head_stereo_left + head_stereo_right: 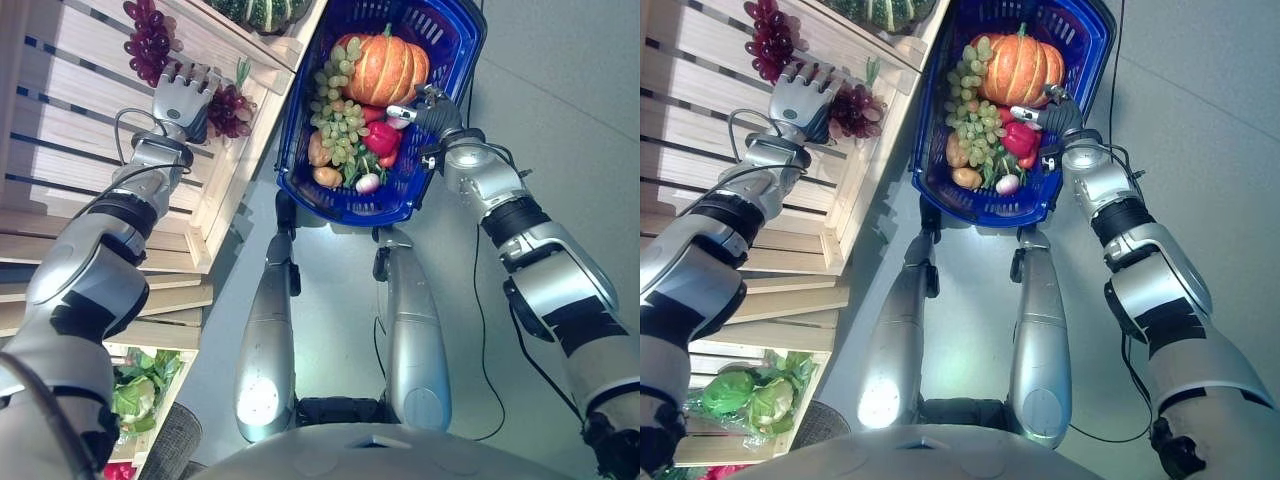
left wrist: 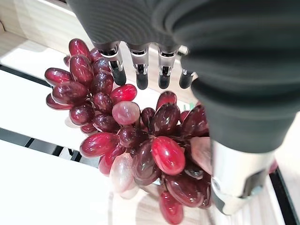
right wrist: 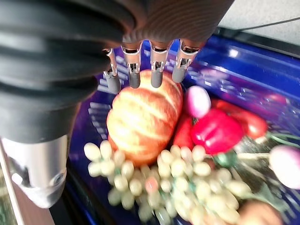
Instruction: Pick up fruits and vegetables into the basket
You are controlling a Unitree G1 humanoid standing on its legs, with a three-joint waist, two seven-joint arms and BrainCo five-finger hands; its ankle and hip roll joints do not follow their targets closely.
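A blue basket [image 1: 455, 60] holds an orange pumpkin [image 1: 385, 65], green grapes [image 1: 340, 115], a red pepper [image 1: 382, 137], a potato [image 1: 318, 150] and a small radish [image 1: 367, 183]. My right hand [image 1: 425, 110] reaches over the basket's right rim, fingers [image 3: 133, 70] straight above the pumpkin [image 3: 140, 112], holding nothing. On the wooden shelf at the left lies a bunch of red grapes [image 1: 230, 110]. My left hand [image 1: 185, 98] is right over that bunch [image 2: 140, 140], fingers [image 2: 140, 70] straight across its top and the thumb [image 2: 234, 178] beside it, not closed.
The other end of the bunch of dark red grapes [image 1: 150, 35] lies further back on the slatted wooden shelf [image 1: 60, 130]. A green striped squash [image 1: 262, 12] sits in the crate above. Bagged green cabbages [image 1: 135, 390] are on a low shelf at the lower left. Grey floor lies to the right.
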